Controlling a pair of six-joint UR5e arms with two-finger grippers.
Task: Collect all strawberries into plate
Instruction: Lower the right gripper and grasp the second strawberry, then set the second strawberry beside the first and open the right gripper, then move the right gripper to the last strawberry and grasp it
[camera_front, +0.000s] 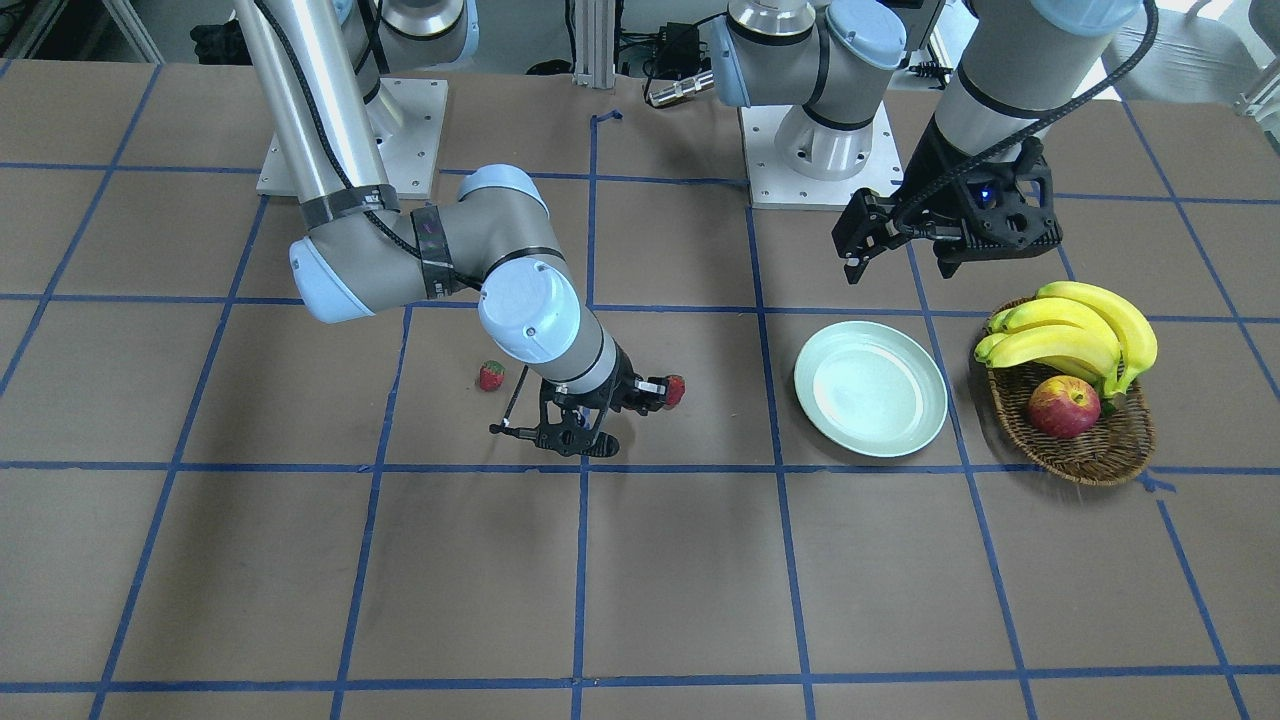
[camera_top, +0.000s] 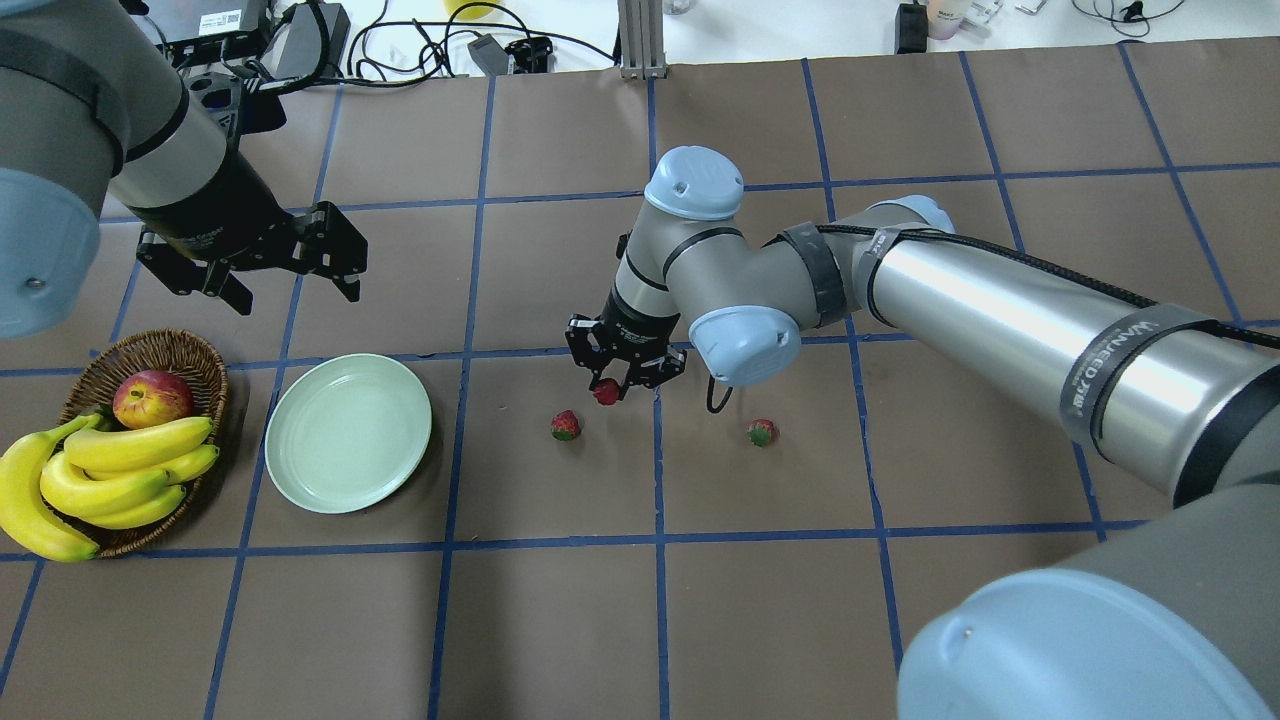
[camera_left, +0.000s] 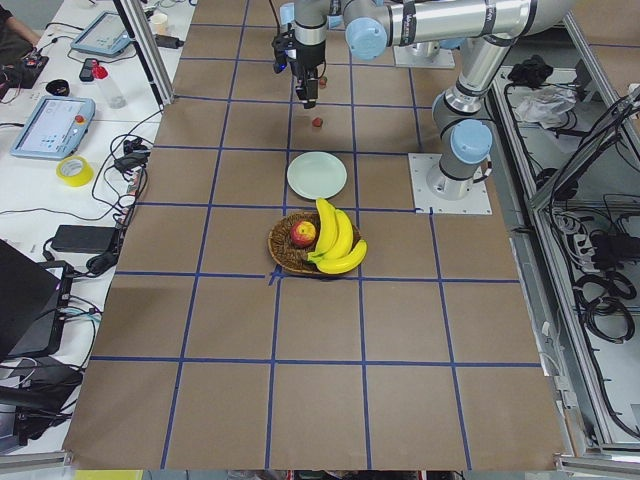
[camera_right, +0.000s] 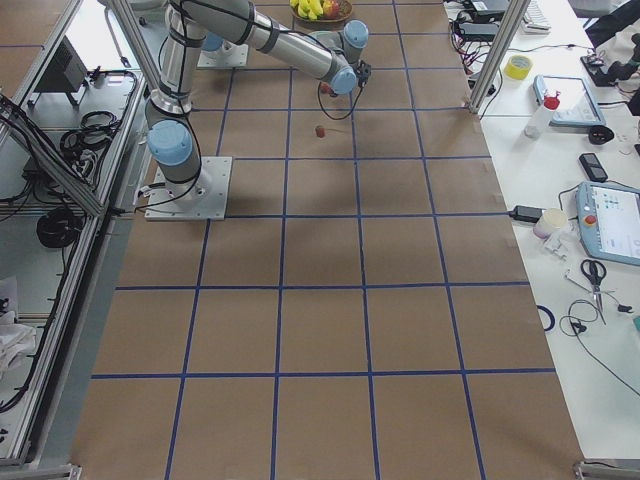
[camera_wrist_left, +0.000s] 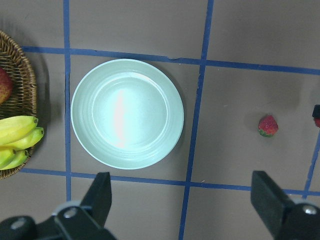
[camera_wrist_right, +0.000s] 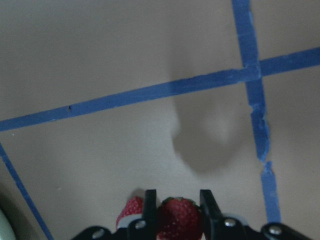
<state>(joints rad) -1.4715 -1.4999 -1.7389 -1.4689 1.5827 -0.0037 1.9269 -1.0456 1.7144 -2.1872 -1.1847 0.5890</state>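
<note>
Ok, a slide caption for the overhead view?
Right end effector grips one strawberry while two others lie on the table and the plate is empty.

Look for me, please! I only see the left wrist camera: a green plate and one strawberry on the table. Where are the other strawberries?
Observer: One strawberry is pinched in the right gripper, held above the table.
Operator: And the last one?
Observer: The third strawberry lies on the table, on the far side of the right gripper from the plate.
Operator: What's the red thing peeking from the basket?
Observer: An apple, sitting in the basket beside the bananas.
</note>
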